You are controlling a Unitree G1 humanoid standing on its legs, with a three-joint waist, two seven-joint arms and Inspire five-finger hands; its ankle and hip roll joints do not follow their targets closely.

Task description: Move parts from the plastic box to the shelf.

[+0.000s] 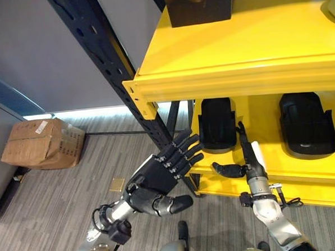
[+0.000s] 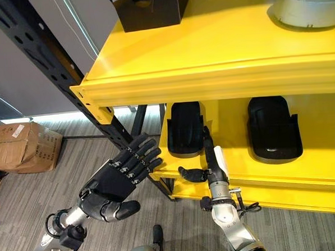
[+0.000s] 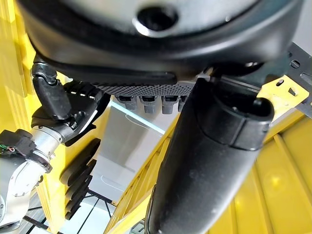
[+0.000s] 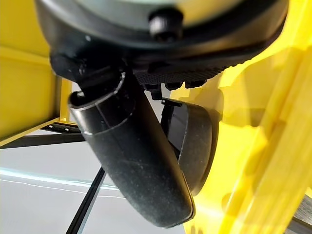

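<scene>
Shelf: a glossy yellow metal rack on dark perforated steel uprights, three levels in sight.
Parts, middle level: two smooth black moulded plastic shells, one on the left, one on the right, well apart.
Upper level: one black box-like block cut off at the frame edge, and one round silver metal piece, half seen.
Left hand: fingers straight and spread, palm empty, in front of the upright, holding nothing.
Right hand: fingers straight, thumb out sideways, at the middle level's lip just beside the left shell; whether they touch is hard to make out.
Floor: grey striped carpet, one taped brown cardboard carton.
</scene>
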